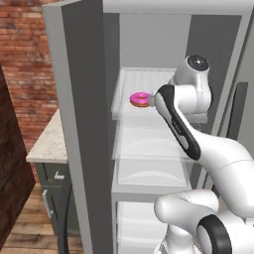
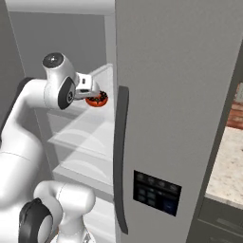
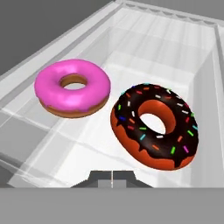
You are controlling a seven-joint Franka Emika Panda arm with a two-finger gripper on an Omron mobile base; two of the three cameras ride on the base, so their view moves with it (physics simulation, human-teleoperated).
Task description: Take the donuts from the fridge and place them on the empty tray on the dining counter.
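The white arm's two-finger gripper (image 3: 112,178) is sitting clenched at the bottom centre of the hand view, its dark tips pressed together on nothing, and it is hovering just short of the two donuts inside the tall light-grey fridge (image 1: 79,124). The ring donut with bright pink icing (image 3: 72,87) is lying flat on the clear glass shelf (image 3: 144,43) at the upper left of the hand view. The ring donut with dark chocolate-brown icing and coloured sprinkles (image 3: 155,127) is sitting at centre right, flat on the shelf and apart from the pink one. In the left base view the pink donut (image 1: 140,99) is showing at mid-frame beside the wrist; in the right base view the chocolate one (image 2: 97,100) is peeking out beneath the hand in the upper left. Both are probably light, soft and easily dented, with slick icing on top. The surest hold is likely across one side of the ring, one finger through the hole and one on the outer rim, squeezing gently. The jaws would need to part first.
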